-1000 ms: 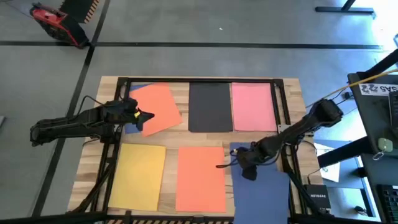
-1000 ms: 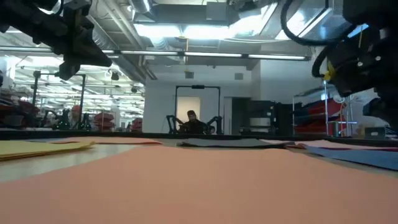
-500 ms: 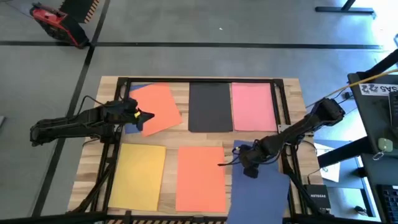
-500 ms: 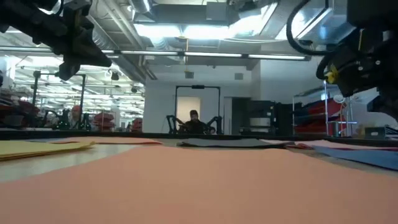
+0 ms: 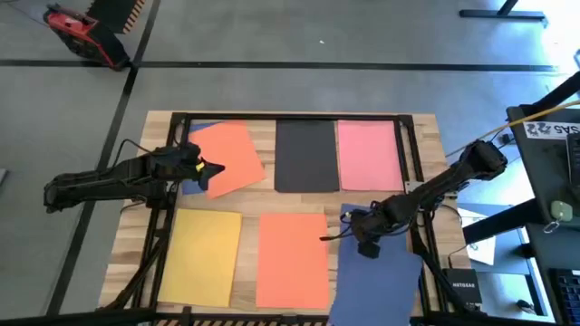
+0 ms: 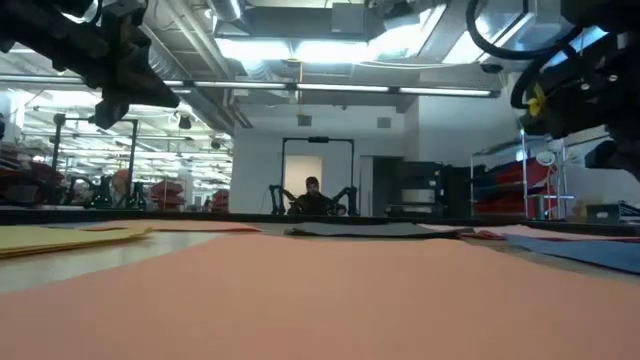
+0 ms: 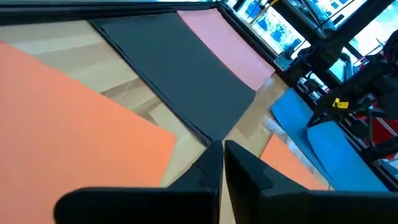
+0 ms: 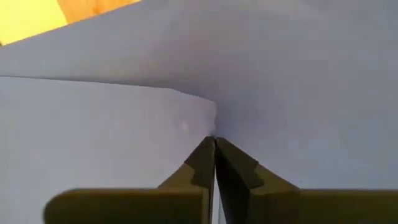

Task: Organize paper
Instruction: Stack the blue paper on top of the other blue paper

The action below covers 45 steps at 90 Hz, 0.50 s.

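Right gripper [image 5: 355, 234] is pinched tight on the blue sheet [image 5: 381, 281] at the table's near right, probably to drag it square. Left gripper [image 5: 214, 168], fingers together and holding nothing, hovers over the crooked orange sheet [image 5: 237, 154].

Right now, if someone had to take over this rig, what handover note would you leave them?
Right tool: shut on the blue sheet, pinching a raised fold in it at the table's near right; the sheet sits skewed and runs past the near table edge.
Left tool: fingers together, holding nothing, poised over the tilted orange sheet at far left, which partly covers another blue sheet.
Lying flat and square: black sheet, pink sheet, yellow sheet, second orange sheet.
Left to do: square up the held blue sheet; straighten the tilted orange one.
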{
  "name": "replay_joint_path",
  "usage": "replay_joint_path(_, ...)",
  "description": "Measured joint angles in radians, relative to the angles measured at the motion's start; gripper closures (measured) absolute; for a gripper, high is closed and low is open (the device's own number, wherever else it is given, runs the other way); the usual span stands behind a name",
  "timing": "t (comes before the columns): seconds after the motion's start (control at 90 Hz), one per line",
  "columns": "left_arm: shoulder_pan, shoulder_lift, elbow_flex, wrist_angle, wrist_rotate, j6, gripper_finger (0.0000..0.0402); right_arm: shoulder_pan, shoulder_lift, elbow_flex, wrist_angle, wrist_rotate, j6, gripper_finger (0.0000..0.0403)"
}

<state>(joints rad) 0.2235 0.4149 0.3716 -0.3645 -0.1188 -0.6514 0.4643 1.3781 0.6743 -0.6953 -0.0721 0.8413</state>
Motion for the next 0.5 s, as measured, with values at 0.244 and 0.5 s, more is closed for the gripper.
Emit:
replay_joint_path(0.244,0.000,0.000,0.000,0.000,0.000,-0.014,0.0402,-0.123,0.000,0.001,-0.014,0.042,-0.155,0.0403)
replay_joint_path(0.5,0.000,0.000,0.000,0.000,-0.001,-0.022,0.0402,-0.270,-0.001,0.001,-0.031,0.063,-0.356,0.0403)
